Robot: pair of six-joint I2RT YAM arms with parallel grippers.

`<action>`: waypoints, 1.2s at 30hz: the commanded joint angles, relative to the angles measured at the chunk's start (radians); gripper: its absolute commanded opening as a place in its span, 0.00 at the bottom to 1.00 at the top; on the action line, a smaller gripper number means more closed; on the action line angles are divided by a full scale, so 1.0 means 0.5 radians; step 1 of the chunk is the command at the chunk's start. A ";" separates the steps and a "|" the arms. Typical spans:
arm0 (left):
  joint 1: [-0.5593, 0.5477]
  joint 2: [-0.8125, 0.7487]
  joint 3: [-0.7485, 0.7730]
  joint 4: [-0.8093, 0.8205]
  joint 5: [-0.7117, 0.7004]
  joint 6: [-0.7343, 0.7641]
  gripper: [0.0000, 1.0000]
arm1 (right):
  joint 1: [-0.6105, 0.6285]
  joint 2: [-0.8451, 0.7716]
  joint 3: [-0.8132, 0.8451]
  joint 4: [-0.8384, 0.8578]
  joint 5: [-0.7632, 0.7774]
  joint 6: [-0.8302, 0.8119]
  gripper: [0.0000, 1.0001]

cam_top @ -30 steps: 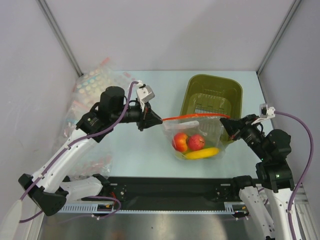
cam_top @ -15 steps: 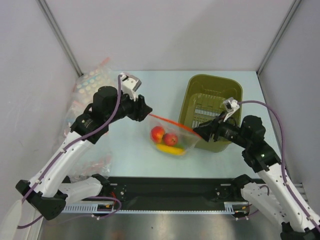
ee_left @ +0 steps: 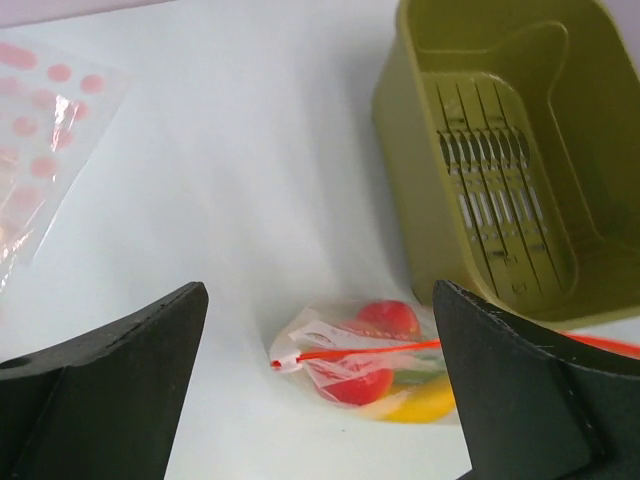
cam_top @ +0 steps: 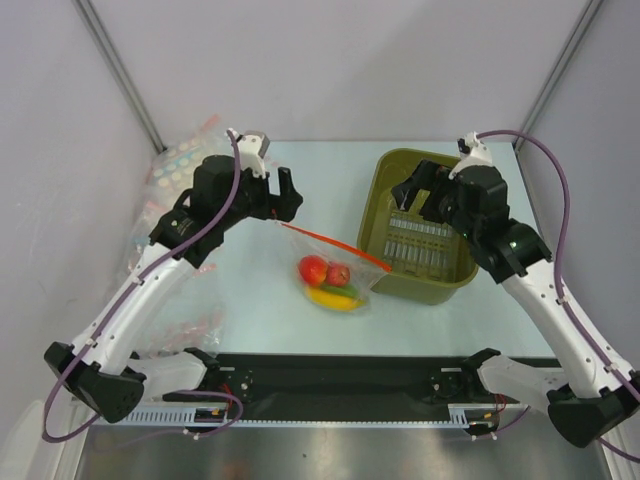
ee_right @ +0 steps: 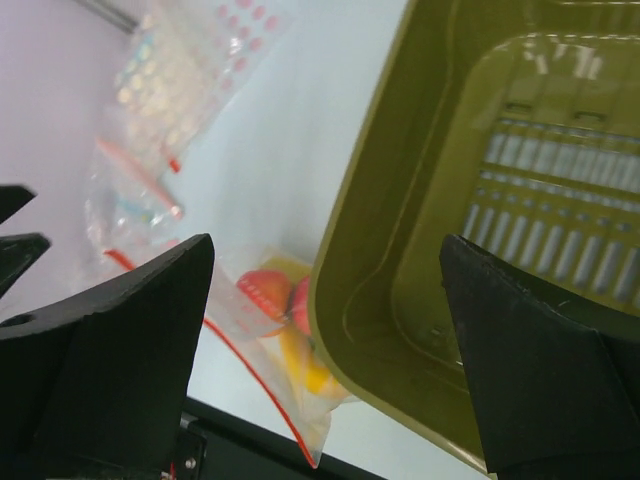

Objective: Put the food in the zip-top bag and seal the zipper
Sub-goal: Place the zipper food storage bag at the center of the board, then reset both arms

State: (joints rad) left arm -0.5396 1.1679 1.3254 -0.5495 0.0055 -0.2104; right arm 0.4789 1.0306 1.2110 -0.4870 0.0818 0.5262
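The zip-top bag (cam_top: 338, 276) lies on the table just left of the basket, touched by neither gripper. Inside it are two red round fruits (cam_top: 313, 268), a yellow banana (cam_top: 332, 298) and a small green piece (cam_top: 347, 289). The orange-red zipper (cam_top: 335, 246) runs slantwise across the top of the bag; I cannot tell if it is pressed shut. My left gripper (cam_top: 281, 193) hangs open above the bag's left end, and its wrist view looks down on the bag (ee_left: 372, 362) and zipper (ee_left: 360, 351). My right gripper (cam_top: 417, 194) is open over the basket.
An olive-green plastic basket (cam_top: 470, 190) stands at the right and holds nothing that I can see; its near left corner touches the bag. Clear bags with pale dots (cam_top: 185, 160) are piled at the far left. The black base rail (cam_top: 340, 375) runs along the near edge.
Both grippers opened and let go of the zipper's ends. The bag dropped from its stretched hold onto the table. Both arms pulled back, the right one over the basket.
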 commanded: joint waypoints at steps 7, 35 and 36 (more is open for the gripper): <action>0.180 0.073 0.120 -0.027 -0.026 -0.371 1.00 | -0.010 0.154 0.324 -0.318 0.297 0.095 1.00; 0.217 -1.084 -0.847 0.844 -0.005 -0.570 1.00 | -0.062 -0.226 -0.075 0.192 0.057 -0.055 1.00; 0.217 -1.087 -0.868 0.860 -0.005 -0.579 1.00 | -0.062 -0.226 -0.084 0.210 0.033 -0.077 1.00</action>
State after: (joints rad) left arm -0.4358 0.6418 0.9146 -0.1951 0.0200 -0.5053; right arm 0.4496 0.9279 1.1599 -0.3992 0.1211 0.5201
